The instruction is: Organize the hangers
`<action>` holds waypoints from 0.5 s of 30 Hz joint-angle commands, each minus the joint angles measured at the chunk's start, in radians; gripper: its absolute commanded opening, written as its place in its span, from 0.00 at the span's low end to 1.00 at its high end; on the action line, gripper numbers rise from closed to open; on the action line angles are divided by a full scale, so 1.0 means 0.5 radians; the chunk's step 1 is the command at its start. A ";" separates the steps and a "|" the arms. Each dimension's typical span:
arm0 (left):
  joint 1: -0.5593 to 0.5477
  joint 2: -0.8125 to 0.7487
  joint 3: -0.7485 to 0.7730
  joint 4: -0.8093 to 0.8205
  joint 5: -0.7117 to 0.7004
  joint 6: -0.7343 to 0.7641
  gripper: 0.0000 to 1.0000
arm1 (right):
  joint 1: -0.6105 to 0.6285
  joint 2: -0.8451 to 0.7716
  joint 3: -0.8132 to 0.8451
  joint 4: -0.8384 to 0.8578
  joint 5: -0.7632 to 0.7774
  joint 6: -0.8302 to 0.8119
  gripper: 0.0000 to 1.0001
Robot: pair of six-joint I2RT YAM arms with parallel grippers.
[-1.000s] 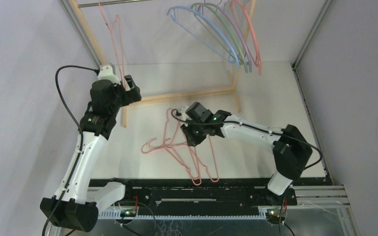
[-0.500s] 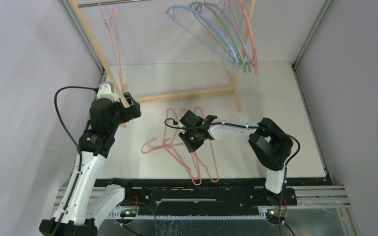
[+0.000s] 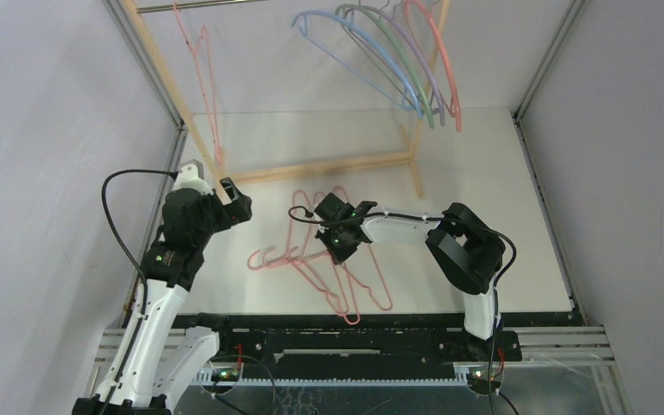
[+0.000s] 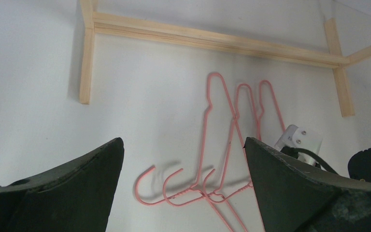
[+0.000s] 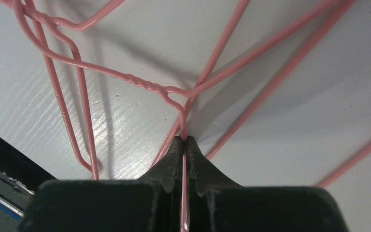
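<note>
Roughly half done: several hangers (image 3: 398,65) are hanging on the rack (image 3: 328,164), a pink pile (image 3: 339,278) is lying on the table (image 3: 484,190) (right gripper (image 5: 184,142) is pinching one wire of it tight; left gripper (image 4: 183,145) is gaping wide, empty).

Pink hangers (image 5: 145,84) tangled, lying flat — pastel hangers (image 3: 415,82) hanging.

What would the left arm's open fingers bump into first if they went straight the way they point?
Probably the pink hangers lying on the white table, or the table right beside them; depth is hard to judge.
</note>
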 commanded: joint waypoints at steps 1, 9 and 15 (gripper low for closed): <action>0.007 -0.071 -0.016 0.033 0.053 -0.044 1.00 | -0.038 -0.086 0.062 0.019 -0.116 -0.004 0.00; 0.006 -0.120 0.014 0.008 0.144 -0.052 1.00 | -0.117 -0.290 0.258 0.009 -0.247 0.145 0.00; 0.003 -0.180 -0.067 0.098 0.285 -0.117 0.99 | -0.251 -0.283 0.597 0.042 -0.250 0.415 0.00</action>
